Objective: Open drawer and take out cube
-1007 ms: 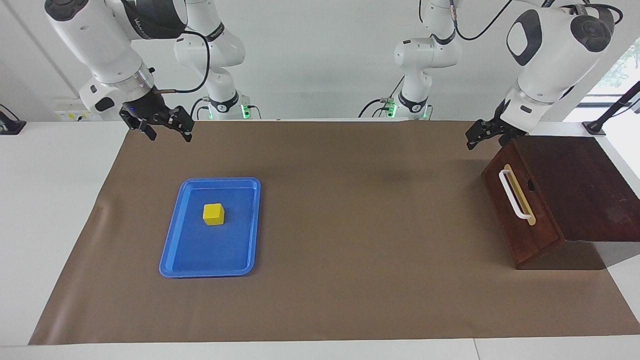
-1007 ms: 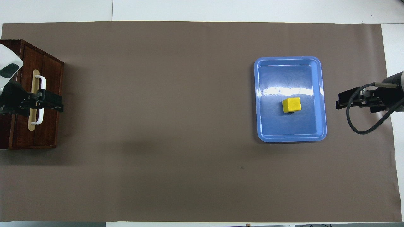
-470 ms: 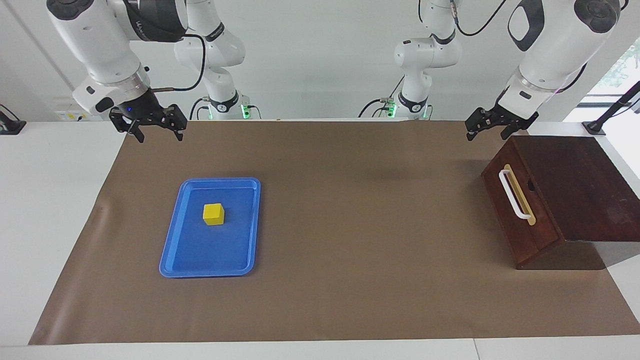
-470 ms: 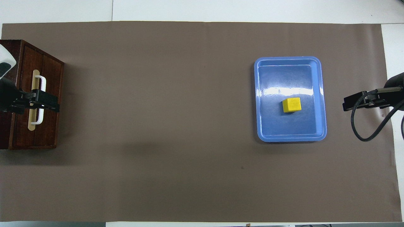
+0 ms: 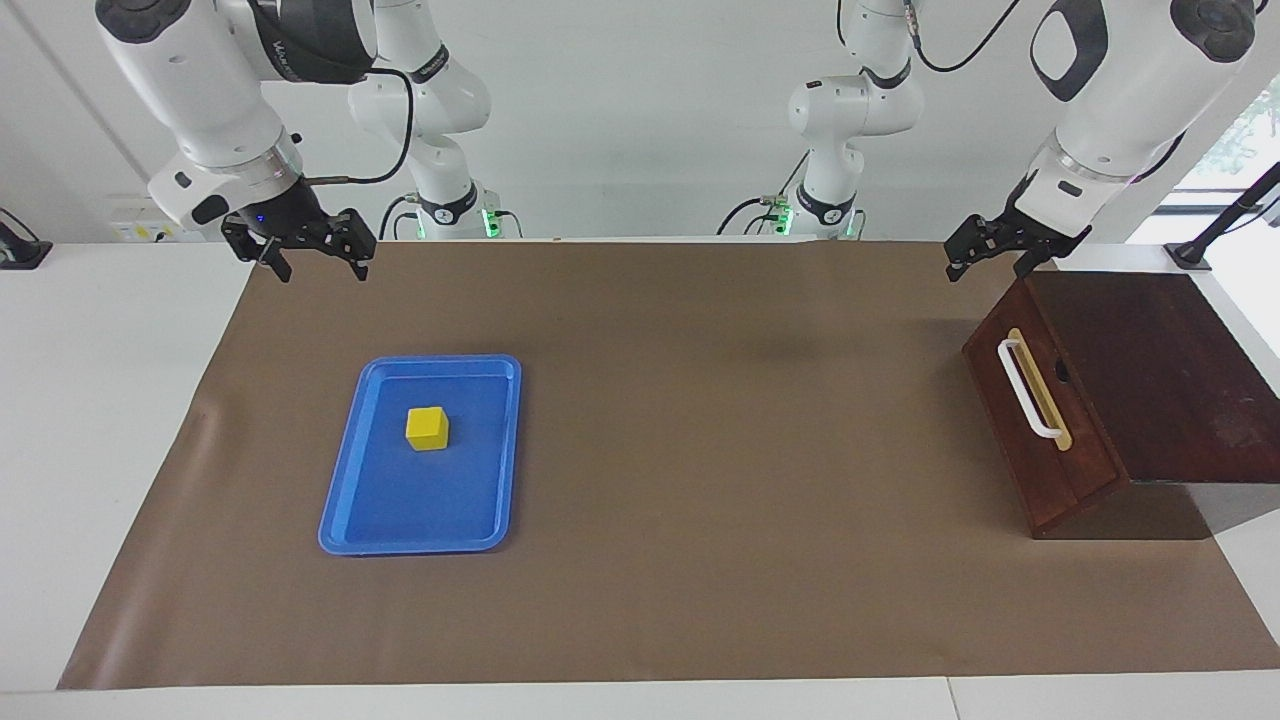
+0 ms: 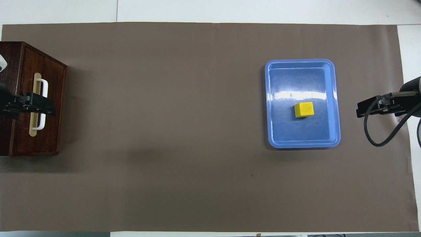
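Note:
The dark wooden drawer (image 5: 1040, 420) is shut in its box (image 5: 1150, 370) at the left arm's end of the table, its white handle (image 5: 1025, 390) free. It also shows in the overhead view (image 6: 49, 98). The yellow cube (image 5: 427, 427) sits in the flat blue tray (image 5: 420, 505), also seen from overhead as the cube (image 6: 304, 109) in the tray (image 6: 302, 135). My left gripper (image 5: 988, 262) hangs open and empty in the air over the box's robot-side corner, clear of the handle (image 6: 37, 107). My right gripper (image 5: 315, 258) (image 6: 370, 108) is open and empty, raised over the mat's edge beside the tray.
A brown paper mat (image 5: 700, 450) covers most of the white table (image 5: 100, 400). The right gripper's black cable (image 6: 378, 138) loops below it in the overhead view.
Both grippers have drawn back a little: the left one up and toward the box's robot-side corner, the right one toward the mat's edge. Drawer, tray and cube have not moved.

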{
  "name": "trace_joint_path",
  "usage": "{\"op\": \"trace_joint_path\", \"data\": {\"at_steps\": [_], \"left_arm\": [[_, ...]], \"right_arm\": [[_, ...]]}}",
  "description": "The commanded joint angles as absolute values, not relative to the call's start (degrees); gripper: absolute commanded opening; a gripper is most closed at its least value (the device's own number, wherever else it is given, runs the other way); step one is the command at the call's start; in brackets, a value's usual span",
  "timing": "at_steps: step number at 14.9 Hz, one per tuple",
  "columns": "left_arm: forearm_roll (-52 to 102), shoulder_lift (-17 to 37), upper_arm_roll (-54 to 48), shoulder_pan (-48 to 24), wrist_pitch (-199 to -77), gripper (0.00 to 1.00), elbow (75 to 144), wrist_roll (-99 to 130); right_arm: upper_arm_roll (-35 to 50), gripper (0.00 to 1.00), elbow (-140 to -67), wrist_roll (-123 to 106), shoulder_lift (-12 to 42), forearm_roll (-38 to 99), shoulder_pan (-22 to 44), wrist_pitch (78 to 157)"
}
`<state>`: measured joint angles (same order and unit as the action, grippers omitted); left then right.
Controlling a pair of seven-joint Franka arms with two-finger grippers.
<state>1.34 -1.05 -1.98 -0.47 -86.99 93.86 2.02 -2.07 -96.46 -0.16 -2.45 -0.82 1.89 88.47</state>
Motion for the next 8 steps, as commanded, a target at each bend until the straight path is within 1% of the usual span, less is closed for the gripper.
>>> {"op": "trace_joint_path", "data": {"at_steps": [1, 8], "left_arm": [[1.9, -1.1, -1.8, -0.3, -87.2, 1.00, 93.2, 1.1], [1.9, -1.2, -1.8, -0.4, -87.5, 1.00, 93.3, 1.1]], "right_arm": [[-1.8, 1.00, -96.2, 0.9, -2.5, -1.1, 1.7, 87.6], [-1.8, 1.00, -96.2, 0.9, -2.5, -1.1, 1.5, 87.1]]}}
